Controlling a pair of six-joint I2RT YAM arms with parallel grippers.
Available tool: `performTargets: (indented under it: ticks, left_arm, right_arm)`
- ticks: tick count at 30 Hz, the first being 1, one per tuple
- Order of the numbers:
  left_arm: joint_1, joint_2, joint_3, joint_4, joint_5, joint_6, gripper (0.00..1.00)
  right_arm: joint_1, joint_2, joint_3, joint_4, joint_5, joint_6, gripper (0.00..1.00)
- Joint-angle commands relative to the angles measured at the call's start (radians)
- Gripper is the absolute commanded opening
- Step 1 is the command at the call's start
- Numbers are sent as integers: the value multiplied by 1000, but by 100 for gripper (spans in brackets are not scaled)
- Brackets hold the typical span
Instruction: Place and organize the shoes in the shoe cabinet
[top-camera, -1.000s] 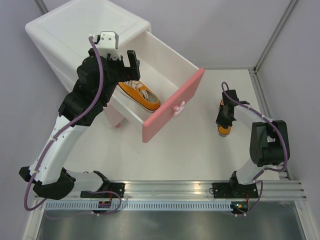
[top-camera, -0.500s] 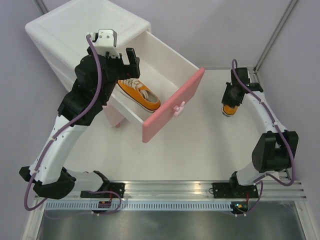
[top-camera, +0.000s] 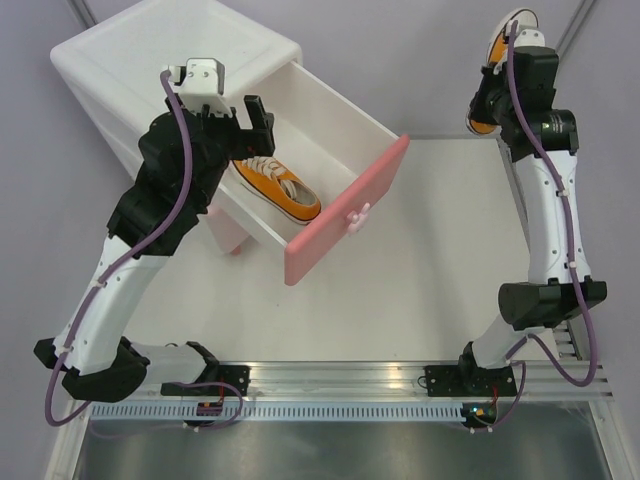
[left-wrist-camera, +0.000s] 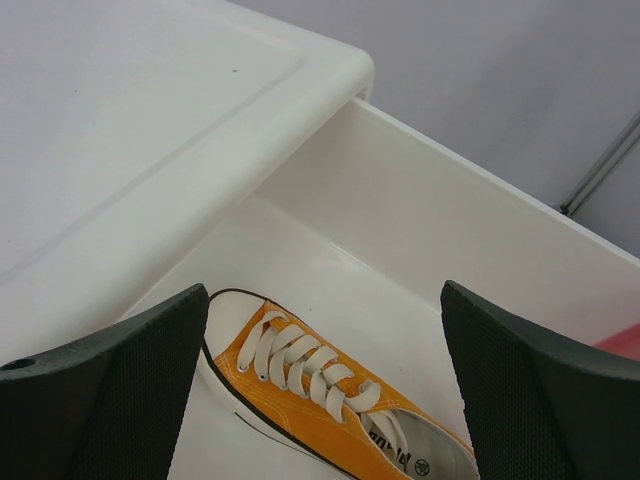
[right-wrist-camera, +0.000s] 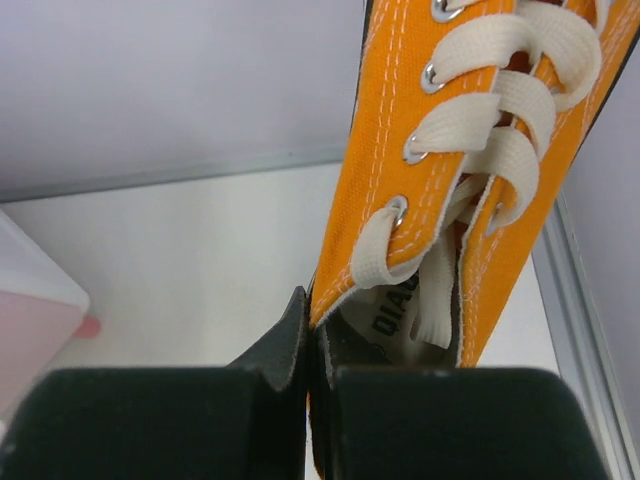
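Observation:
The white shoe cabinet (top-camera: 140, 60) stands at the far left with its upper drawer (top-camera: 345, 212) pulled out, pink front toward the table's middle. One orange shoe (top-camera: 278, 188) lies inside the drawer, and it also shows in the left wrist view (left-wrist-camera: 330, 410). My left gripper (top-camera: 256, 118) hangs open and empty above the drawer's back end (left-wrist-camera: 322, 385). My right gripper (top-camera: 490, 98) is raised high at the far right, shut on the collar of the second orange shoe (top-camera: 482, 122), which sticks up from the jaws (right-wrist-camera: 320, 350) with its laces (right-wrist-camera: 480, 110) facing the camera. The cream shoes are out of view.
The open drawer and its pink front reach out over the white table (top-camera: 420, 280). Metal frame posts (top-camera: 545, 75) rise at the far right corner. An aluminium rail (top-camera: 400, 378) runs along the near edge by the arm bases.
My right arm has lifted the orange shoe off the table at the right and carried it high up toward the far right corner. My left gripper has barely moved.

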Motion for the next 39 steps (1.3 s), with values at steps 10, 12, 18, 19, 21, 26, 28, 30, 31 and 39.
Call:
performTargets:
  ticks: [10, 12, 18, 19, 21, 26, 28, 30, 31, 39]
  left_arm:
    - [3, -65, -28, 37, -21, 17, 100]
    - [3, -71, -37, 37, -26, 17, 100]
    - [3, -79, -54, 34, -29, 20, 100]
    - [3, -80, -56, 34, -29, 21, 100]
    - [3, -79, -57, 33, -32, 20, 100]
    - [3, -79, -57, 33, -41, 20, 100]
    - [3, -80, -59, 33, -46, 21, 100]
    - [3, -80, -60, 33, -49, 21, 100]
    - [3, -82, -60, 31, -49, 20, 100]
    - [3, -84, -74, 31, -59, 11, 99]
  right_arm:
    - [96, -43, 120, 301, -294, -115, 1]
    - [120, -45, 123, 328, -324, -119, 1]
    - [251, -17, 196, 393, -365, -171, 1]
    - [278, -4, 211, 393, -379, -170, 1]
    - [309, 7, 242, 402, -396, -170, 1]
    - [416, 19, 245, 413, -451, -151, 1]
    - [464, 24, 242, 370, -468, -155, 0]
    - [493, 24, 227, 321, -499, -170, 1]
    - [518, 22, 221, 307, -511, -170, 1]
    - [579, 26, 210, 97, -551, -270, 1]
